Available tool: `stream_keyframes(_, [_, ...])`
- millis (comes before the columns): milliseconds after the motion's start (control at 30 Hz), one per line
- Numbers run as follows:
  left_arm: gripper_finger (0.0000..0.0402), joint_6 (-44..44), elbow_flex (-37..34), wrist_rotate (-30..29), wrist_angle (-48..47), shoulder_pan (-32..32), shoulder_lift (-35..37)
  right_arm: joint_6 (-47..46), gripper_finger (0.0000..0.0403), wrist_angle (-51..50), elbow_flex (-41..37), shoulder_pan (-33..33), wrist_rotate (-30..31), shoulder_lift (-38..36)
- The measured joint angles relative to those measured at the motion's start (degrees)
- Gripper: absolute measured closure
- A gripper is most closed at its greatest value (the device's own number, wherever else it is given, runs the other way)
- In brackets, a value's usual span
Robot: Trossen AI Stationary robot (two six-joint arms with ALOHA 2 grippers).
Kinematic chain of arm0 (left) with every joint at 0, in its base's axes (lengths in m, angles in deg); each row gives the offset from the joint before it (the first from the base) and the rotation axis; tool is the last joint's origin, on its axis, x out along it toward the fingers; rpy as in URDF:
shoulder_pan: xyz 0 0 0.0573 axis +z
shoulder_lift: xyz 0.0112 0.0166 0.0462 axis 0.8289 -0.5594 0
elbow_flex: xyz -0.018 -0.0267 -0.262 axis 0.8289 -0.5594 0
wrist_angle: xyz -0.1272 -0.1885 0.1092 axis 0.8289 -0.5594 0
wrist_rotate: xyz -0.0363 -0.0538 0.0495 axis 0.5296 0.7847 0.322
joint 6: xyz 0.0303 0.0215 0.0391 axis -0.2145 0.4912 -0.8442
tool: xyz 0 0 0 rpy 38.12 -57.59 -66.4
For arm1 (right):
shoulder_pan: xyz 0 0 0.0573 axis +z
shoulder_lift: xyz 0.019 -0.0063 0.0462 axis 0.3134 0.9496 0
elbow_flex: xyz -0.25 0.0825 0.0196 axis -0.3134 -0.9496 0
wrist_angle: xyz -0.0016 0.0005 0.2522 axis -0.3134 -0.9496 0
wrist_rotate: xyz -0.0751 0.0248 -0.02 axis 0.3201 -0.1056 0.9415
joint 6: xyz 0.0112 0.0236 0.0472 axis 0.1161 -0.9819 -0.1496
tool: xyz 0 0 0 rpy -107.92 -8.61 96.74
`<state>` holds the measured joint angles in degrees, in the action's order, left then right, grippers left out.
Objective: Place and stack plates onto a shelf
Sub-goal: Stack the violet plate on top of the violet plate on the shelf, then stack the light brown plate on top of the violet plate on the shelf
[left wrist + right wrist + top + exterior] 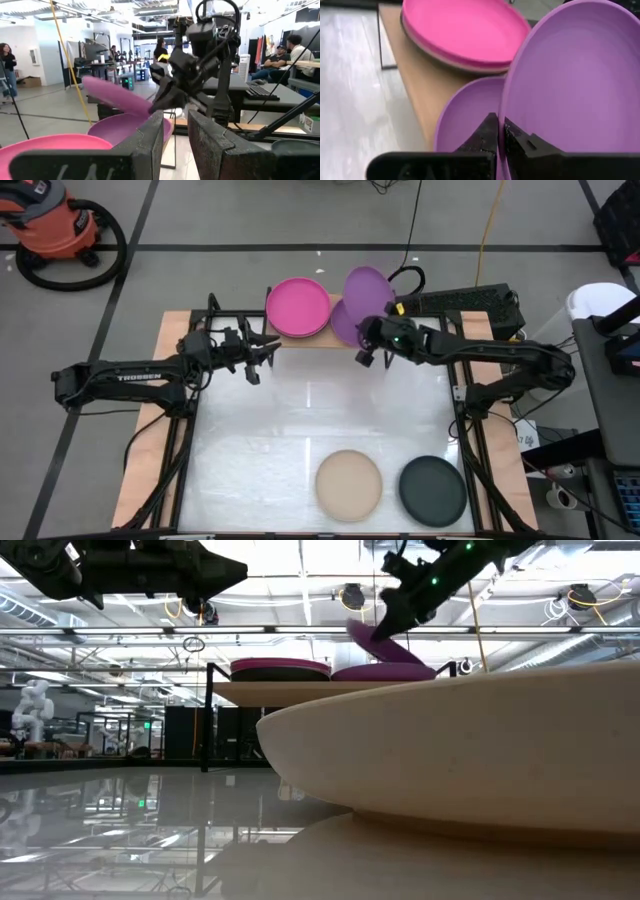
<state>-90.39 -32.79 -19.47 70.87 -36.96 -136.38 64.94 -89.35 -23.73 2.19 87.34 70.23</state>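
Note:
The shelf (318,338) stands at the table's far edge, its wooden top (420,75) bearing a stack topped by a hot pink plate (297,307) (465,30) and, to its right, a flat purple plate (470,115) (385,672). My right gripper (368,345) (500,132) is shut on a second purple plate (368,288) (117,95), tilted over the first. My left gripper (262,355) (177,145) hovers open and empty just before the shelf's left half. A beige plate (349,483) and a dark grey plate (433,490) lie flat near the near edge. My right gripper pinches the tilted purple plate's near rim (506,117) between its two fingers, coming from the near-right side. The plate slants up and away, its far rim (352,628) raised above the shelf. I cannot tell whether its held rim touches the purple plate beneath.
The beige plate (450,750) fills the low view's foreground. The table's white middle (320,410) lies bare between shelf and near plates. An orange vacuum (50,225) sits on the floor beyond the far left corner. People are in the room beyond (287,50).

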Motion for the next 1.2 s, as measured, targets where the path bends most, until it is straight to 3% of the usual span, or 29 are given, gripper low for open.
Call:
stream_keyframes(267, [0.0307, -0.04, 0.0, 0.0, -0.2, 0.0, 0.0, 0.02, 0.0381, -1.47, 0.0, 0.07, -0.2, 1.36])
stream_keyframes(467, [0.0307, -0.17, 0.0, 0.0, -0.81, 0.0, 0.0, -0.97, 0.036, -3.51, 0.0, 0.07, -4.44, 0.94])
stream_keyframes(733, [0.0307, -0.17, 0.0, 0.0, -1.59, 0.0, 0.0, -2.44, 0.0286, -5.11, -0.02, 0.4, -4.33, 0.89])
stream_keyframes(933, [0.0307, -2.38, 0.0, 2.12, -3.65, -0.49, 0.0, -2.73, 0.0243, -4.62, -0.09, 3.03, -4.34, -3.28])
stream_keyframes(1200, [0.0307, -11.11, 2.19, 2.5, -12.15, -7.16, -0.04, -6.17, 0.0234, -4.28, -0.09, 9.88, -4.34, -13.55])
